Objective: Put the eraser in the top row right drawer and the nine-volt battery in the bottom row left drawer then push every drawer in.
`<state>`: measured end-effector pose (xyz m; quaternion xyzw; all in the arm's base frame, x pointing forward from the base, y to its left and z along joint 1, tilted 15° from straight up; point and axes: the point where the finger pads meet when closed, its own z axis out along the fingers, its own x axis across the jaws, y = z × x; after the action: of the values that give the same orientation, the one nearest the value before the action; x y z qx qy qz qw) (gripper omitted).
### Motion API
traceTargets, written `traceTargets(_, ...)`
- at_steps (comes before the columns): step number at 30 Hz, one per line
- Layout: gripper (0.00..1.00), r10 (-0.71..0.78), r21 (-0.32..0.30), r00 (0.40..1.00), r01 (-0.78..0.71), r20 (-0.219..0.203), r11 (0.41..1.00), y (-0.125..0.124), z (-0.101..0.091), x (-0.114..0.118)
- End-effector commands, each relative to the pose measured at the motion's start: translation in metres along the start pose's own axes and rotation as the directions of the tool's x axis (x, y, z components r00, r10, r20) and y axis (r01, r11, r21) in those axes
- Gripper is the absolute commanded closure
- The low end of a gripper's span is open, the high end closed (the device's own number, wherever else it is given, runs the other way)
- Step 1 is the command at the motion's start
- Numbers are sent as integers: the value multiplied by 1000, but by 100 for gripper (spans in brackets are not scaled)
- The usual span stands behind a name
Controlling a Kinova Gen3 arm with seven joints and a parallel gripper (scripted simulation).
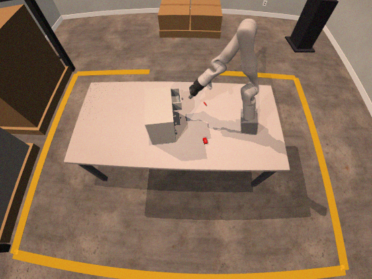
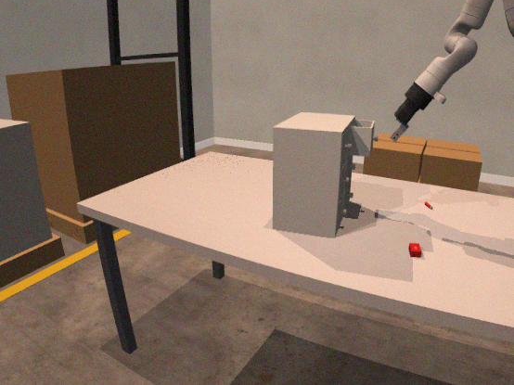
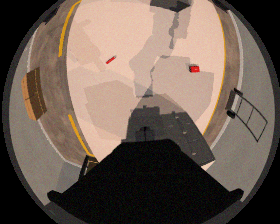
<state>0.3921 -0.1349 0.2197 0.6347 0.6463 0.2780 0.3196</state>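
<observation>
The small grey chest [image 1: 161, 133] [image 2: 306, 173] [image 3: 171, 131] stands mid-table with its drawer fronts toward the arm. Its right drawer of the top row [image 1: 176, 98] [image 2: 365, 135] is pulled out; I cannot see inside it. My gripper [image 1: 191, 96] [image 2: 396, 135] is shut and empty, hanging in the air just in front of that drawer, apart from it. A small red block [image 1: 205, 140] [image 2: 415, 250] [image 3: 194, 68] lies on the table in front of the chest. A thin red stick [image 1: 205, 103] [image 2: 428, 204] [image 3: 110, 60] lies farther back. I cannot tell the eraser or battery by shape.
The arm's base [image 1: 249, 126] stands on the table [image 1: 111, 115] [image 2: 209, 196] to the right of the chest. Cardboard boxes [image 1: 190, 15] [image 2: 422, 159] sit on the floor behind. Shelving and large crates [image 2: 93, 126] stand to the left.
</observation>
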Motion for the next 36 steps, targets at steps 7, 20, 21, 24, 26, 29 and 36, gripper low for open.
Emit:
traceTargets(7,100,-9,1,1000,9,2,1000,1,1,-2)
traceTargets(20,100,-5,2,1000,5,2,1000,0,3,-4)
traceTargets(21,100,-5,2,1000,5,2,1000,0,3,-4)
traceTargets(24,100,-5,2,1000,5,2,1000,0,3,-4)
traceTargets(26,100,-5,2,1000,5,2,1000,0,3,-4)
traceTargets(29,100,-5,2,1000,5,2,1000,0,3,-4)
traceTargets(36,100,-5,2,1000,5,2,1000,0,3,-4)
